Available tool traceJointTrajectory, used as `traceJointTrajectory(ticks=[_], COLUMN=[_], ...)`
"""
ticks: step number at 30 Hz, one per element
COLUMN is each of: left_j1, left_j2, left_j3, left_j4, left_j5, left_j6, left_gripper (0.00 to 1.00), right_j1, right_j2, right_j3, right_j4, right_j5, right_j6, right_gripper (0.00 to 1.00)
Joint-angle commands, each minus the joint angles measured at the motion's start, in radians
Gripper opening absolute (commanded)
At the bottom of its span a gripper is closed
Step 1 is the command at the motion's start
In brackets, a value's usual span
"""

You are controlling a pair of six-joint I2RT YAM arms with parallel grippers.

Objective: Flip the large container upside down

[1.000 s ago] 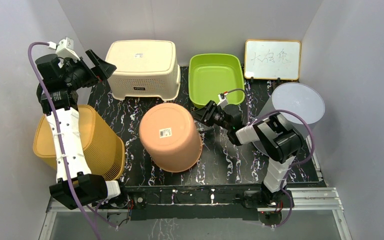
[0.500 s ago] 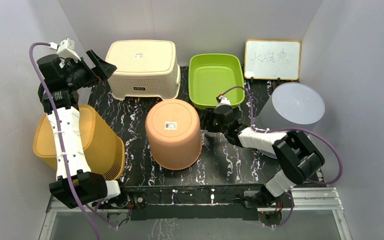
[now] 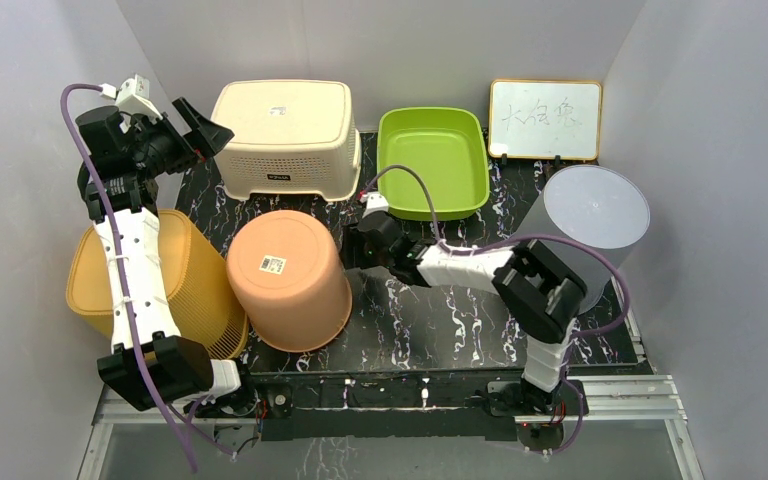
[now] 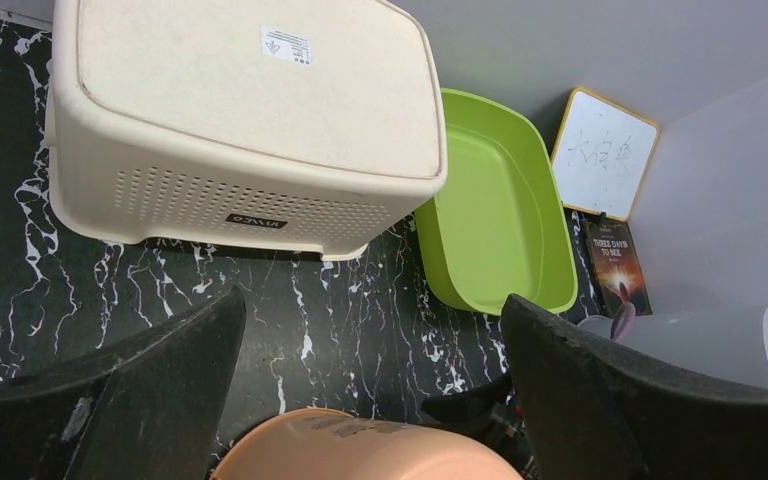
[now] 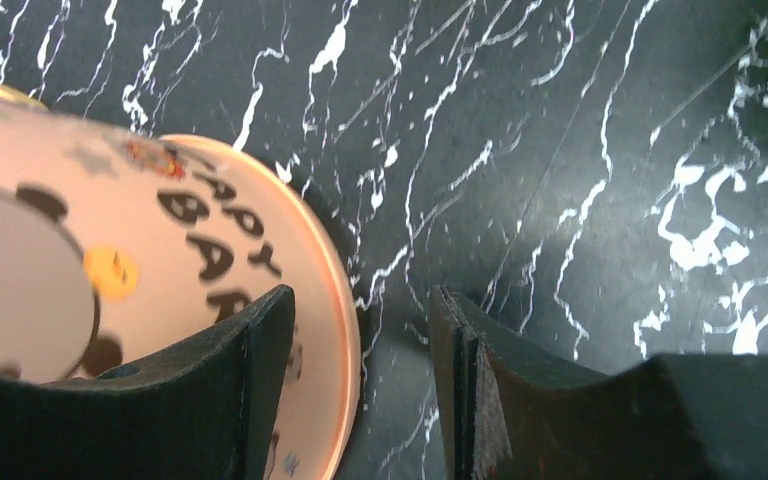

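**Item: peach bucket (image 3: 288, 285).** It is sitting base-up with its label showing, left of centre in the top view, on the black marbled table (image 3: 440, 325). It is standing flat, with the rim down on the table. Its left side is lying just beside the yellow basket (image 3: 205, 290).

**Tool: right gripper (image 3: 357, 250).** It is reaching in from the right of the frame to the bucket's right flank, low by the rim. In the right wrist view the jaws are standing partly apart and straddling that rim. One finger (image 5: 250, 390) is lying over the lettered peach surface. The other is standing on the table side, with a dark gap showing between it and the rim. It is not clamping anything.

**Tool: left gripper (image 3: 198, 128).** It is hanging high at the upper left, well apart from the bucket, jaws spread wide and holding nothing.

**Also standing:**
- cream basket (image 3: 285, 135), upturned, at the back
- green tub (image 3: 430, 160)
- whiteboard (image 3: 545, 118)
- grey bin (image 3: 592, 210), at the right
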Motion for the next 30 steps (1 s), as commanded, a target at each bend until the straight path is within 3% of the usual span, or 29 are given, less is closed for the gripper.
traceJointTrajectory(ticks=[1,4,8,14,20,30], left_j1=[-0.006,-0.006,-0.009,-0.013,-0.014,-0.015], left_j2=[-0.013,-0.021,-0.035,-0.04,-0.043,-0.05], left_j3=[0.036,0.025,-0.014,-0.026,-0.028,-0.067], left_j4=[0.01,0.012,0.047,0.047,0.035,0.053], left_j5=[0.02,0.023,0.032,0.032,0.024,0.025], left_j6=[0.002,0.006,-0.012,-0.013,-0.002,-0.004], left_gripper=[0.98,0.98,0.98,0.98,0.98,0.98], right_j1=[-0.004,-0.016,-0.071,-0.142,-0.197,-0.252], right_j2=[0.025,-0.006,0.028,0.162,0.273,0.271], right_j3=[0.134,0.153,0.262,0.422,0.542,0.468], right_j4=[-0.023,-0.062,-0.159,-0.207,-0.278,-0.247], right_j5=[0.096,0.254,0.336,0.321,0.269,0.175], right_j6=[-0.086,-0.177,-0.304,-0.474,-0.532,-0.523], right_gripper=[0.51,0.56,0.57,0.56,0.56,0.41])
